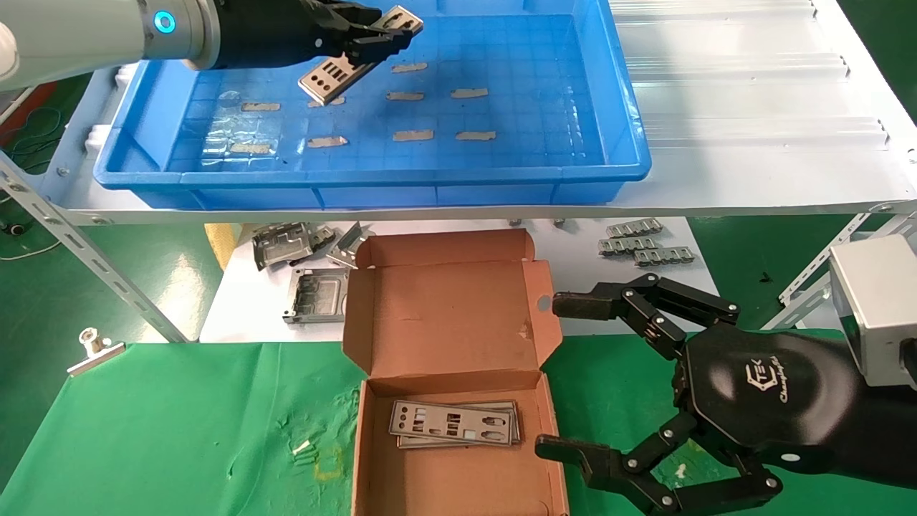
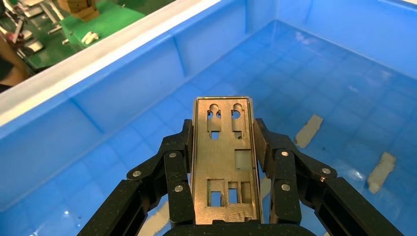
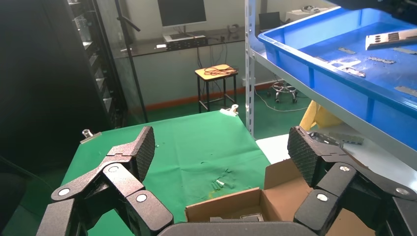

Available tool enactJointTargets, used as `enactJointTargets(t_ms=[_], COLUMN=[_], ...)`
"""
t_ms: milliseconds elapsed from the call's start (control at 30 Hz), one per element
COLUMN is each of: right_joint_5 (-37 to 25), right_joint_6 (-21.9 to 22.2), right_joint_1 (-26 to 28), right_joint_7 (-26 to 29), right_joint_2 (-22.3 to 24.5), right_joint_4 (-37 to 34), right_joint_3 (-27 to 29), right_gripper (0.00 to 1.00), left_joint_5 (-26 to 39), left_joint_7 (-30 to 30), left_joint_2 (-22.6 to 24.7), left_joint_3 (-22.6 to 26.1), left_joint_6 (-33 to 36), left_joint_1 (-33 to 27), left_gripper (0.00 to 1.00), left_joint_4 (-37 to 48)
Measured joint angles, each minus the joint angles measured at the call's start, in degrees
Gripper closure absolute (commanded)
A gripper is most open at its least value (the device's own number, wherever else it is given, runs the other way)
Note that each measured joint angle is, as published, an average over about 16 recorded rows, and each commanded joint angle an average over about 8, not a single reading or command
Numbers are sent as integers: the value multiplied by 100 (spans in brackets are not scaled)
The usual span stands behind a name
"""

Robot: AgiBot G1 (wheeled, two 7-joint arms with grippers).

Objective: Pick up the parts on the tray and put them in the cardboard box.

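From my head camera, the left gripper (image 1: 372, 32) is over the far left part of the tray (image 1: 616, 107), clamped on a plate (image 1: 358, 66) that hangs tilted above the blue grid floor. Only the left wrist view shows the grip clearly: both black fingers (image 2: 179, 162) press the plate's long edges, and I can read its thin silver face, punched with round holes at the far end and rectangular slots nearer the palm. Beige tape strips (image 1: 413, 135) dot the tray floor. The right gripper (image 1: 566, 376) sits idle beside the box (image 1: 458, 315), spread wide and empty. In the brown corrugated box lie what look like two stacked plates (image 1: 453, 424); the right wrist view barely catches them.
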Motion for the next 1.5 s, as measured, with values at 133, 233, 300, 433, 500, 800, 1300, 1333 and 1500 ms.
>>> enactJointTargets(t_ms=[133,233,300,433,500,800,1300,1333,1500], right_joint_5=[0,0,0,0,0,0,0,0,0], right_joint_6=[0,0,0,0,0,0,0,0,0], right_joint_1=[0,0,0,0,0,0,0,0,0], right_joint_7=[0,0,0,0,0,0,0,0,0], right_joint_2=[0,0,0,0,0,0,0,0,0], right_joint_4=[0,0,0,0,0,0,0,0,0], right_joint_3=[0,0,0,0,0,0,0,0,0], right_gripper=[0,0,0,0,0,0,0,0,0], left_joint_5=[-22,-42,-58,-99,-125,-183,-334,-346,-394], left_joint_7=[146,318,458,770,946,1590,1929,1923,1833], left_joint_2=[-33,-57,-69,-83,-89,-40,166,174,202], left_joint_3=[-17,-30,-39,-63,-79,-120,-220,-225,-235], left_joint_6=[-6,6,16,55,78,47,-206,-197,-110], left_joint_1=[26,70,107,182,219,338,301,286,202], left_gripper=[100,100,100,100,100,17,0,0,23], left_joint_4=[-83,-153,-195,-268,-301,-215,425,466,645])
